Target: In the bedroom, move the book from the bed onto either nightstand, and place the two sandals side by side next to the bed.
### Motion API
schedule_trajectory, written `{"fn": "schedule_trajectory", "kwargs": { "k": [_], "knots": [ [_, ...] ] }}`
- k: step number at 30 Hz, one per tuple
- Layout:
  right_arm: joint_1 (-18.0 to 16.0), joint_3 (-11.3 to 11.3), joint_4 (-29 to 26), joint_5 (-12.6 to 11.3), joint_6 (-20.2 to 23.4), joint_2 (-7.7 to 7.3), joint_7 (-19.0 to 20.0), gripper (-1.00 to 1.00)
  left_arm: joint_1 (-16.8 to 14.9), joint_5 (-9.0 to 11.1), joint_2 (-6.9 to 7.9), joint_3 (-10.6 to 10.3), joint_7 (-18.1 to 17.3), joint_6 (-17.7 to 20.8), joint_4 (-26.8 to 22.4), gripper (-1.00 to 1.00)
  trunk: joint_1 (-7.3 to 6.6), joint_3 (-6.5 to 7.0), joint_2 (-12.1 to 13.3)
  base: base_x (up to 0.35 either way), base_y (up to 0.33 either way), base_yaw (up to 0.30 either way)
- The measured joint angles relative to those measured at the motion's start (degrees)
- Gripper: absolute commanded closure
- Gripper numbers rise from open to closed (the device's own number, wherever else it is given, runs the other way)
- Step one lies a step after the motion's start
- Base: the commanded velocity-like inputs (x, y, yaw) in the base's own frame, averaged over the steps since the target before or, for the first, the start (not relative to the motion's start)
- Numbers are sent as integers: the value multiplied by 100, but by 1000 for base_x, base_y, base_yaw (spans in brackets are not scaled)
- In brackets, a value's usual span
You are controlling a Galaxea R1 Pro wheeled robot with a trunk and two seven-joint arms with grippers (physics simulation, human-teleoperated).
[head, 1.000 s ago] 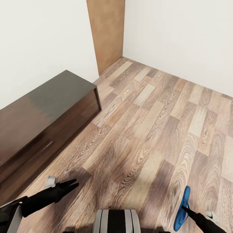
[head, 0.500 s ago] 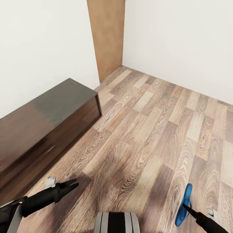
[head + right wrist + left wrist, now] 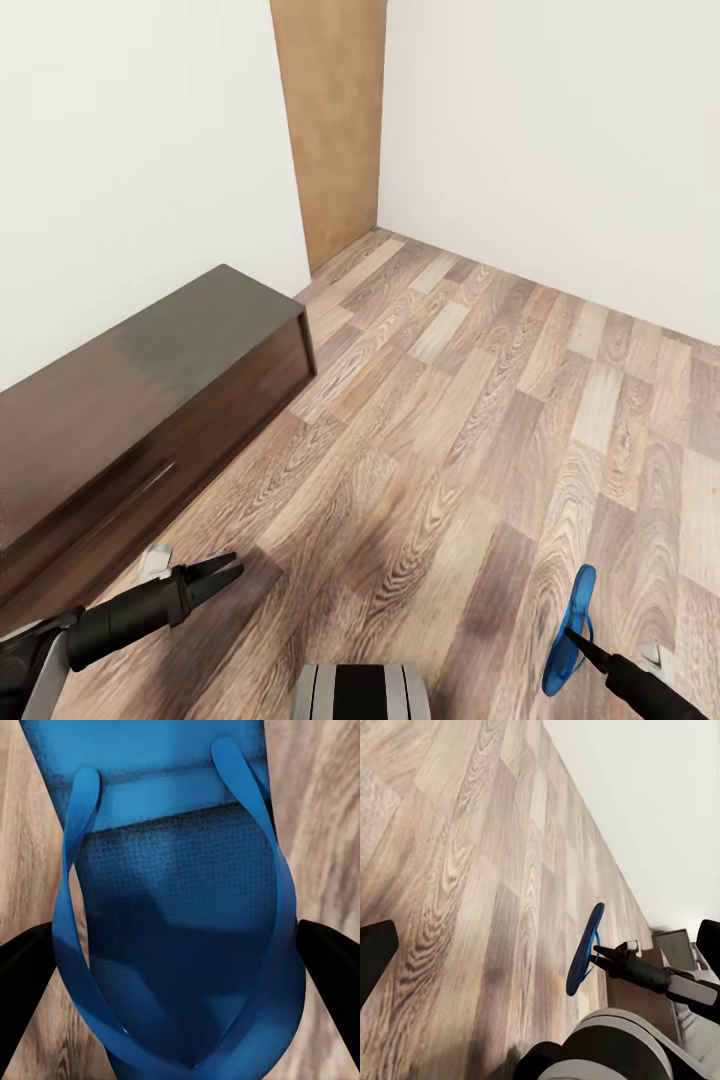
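One sandal hangs clamped in our right gripper; our left gripper is open, empty. Cabinet, door, bare floor lie ahead.

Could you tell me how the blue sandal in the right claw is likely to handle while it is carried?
The sandal looks thin and flat, so probably light and somewhat bendy. The right claw holds it on edge; it may swing. Its thin straps would likely flex.
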Motion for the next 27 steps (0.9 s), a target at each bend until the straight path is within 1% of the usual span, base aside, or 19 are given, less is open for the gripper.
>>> {"fn": "schedule_trajectory", "kwargs": {
  "k": [10,14,16,18,21,22,25,27],
  "knots": [
    [0,10,9,14,-76,30,-40,100,0,-8,0,9,37,-12,33,-100,-26,222,13,0,0,0],
    [1,7,53,33,-76,34,-45,100,0,-25,0,12,65,-34,230,-100,-36,310,19,0,0,0],
    [1,6,188,39,-76,27,-45,100,0,-69,0,13,123,-44,376,-100,-41,355,22,0,0,0],
    [2,10,454,49,-79,22,-49,100,0,-209,0,11,272,-57,561,-100,-46,399,24,0,0,0],
    [1,7,690,39,-81,19,-53,100,0,-352,0,12,380,-120,701,-100,-54,465,28,0,0,0],
    [2,10,766,42,-81,19,-54,100,0,-401,0,16,407,-187,777,-100,-56,487,30,0,0,0],
    [1,6,847,36,-83,26,-55,100,0,-454,0,19,446,-416,1001,-100,-64,554,34,0,0,0],
    [1,9,876,35,-85,30,-59,100,0,-476,4,20,465,-677,1293,-100,-69,598,36,0,0,0]
  ]
}}
